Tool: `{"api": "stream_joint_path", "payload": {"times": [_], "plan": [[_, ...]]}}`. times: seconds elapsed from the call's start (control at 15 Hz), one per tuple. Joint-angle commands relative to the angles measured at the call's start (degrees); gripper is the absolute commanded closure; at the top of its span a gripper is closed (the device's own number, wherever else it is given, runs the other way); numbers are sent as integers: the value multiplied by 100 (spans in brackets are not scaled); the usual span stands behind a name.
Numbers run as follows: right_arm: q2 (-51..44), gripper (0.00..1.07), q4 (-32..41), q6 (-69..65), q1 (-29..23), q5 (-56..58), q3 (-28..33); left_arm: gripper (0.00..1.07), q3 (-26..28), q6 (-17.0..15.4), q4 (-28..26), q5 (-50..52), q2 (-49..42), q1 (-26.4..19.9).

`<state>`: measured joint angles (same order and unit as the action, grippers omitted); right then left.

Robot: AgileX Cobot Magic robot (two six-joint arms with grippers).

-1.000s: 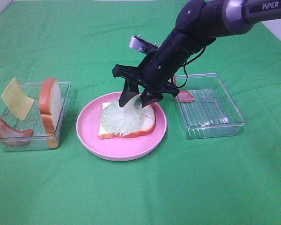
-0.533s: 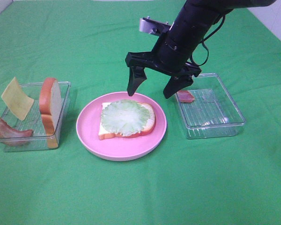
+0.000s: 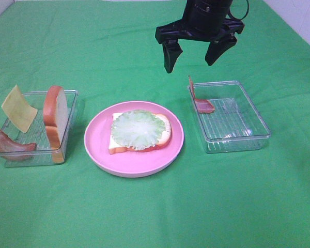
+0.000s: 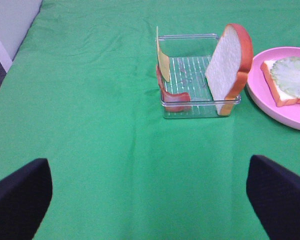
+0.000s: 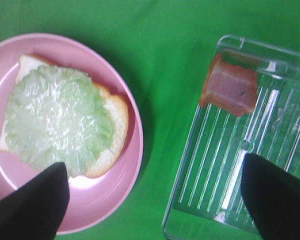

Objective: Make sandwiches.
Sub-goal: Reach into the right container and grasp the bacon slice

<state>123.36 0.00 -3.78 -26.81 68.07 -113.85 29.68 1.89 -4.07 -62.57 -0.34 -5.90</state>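
The sandwich stack is a white bread slice on the pink plate, with a round sheet of lettuce lying flat on it. My right gripper hangs open and empty, high above the cloth behind the plate and the right tray. In the right wrist view its dark fingers frame the lettuce and a bacon strip. My left gripper is open and empty, well short of the left tray, which holds an upright bread slice, cheese and bacon.
The right clear tray holds one bacon strip leaning in its back left corner. The left clear tray stands beside the plate. Green cloth covers the table.
My right gripper let go of the lettuce, which now lies flat on the bread. It opened wide, rose and drew back toward the far right. The left side has not moved.
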Motion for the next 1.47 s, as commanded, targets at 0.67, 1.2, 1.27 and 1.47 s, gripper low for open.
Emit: {"api": "stream_joint_path", "payload": {"times": [0.67, 1.2, 1.27, 1.47], "plan": [[1450, 19, 447, -418, 670, 785, -1375, 4, -17, 17, 6, 80, -86, -17], [1793, 22, 579, -418, 670, 688, -1375, 4, -17, 17, 6, 80, -86, -17], [1793, 23, 579, -418, 670, 676, -1375, 4, -17, 17, 6, 80, -86, -17], [1793, 44, 539, -418, 670, 676, -1375, 4, -17, 17, 6, 80, -86, -17]]}}
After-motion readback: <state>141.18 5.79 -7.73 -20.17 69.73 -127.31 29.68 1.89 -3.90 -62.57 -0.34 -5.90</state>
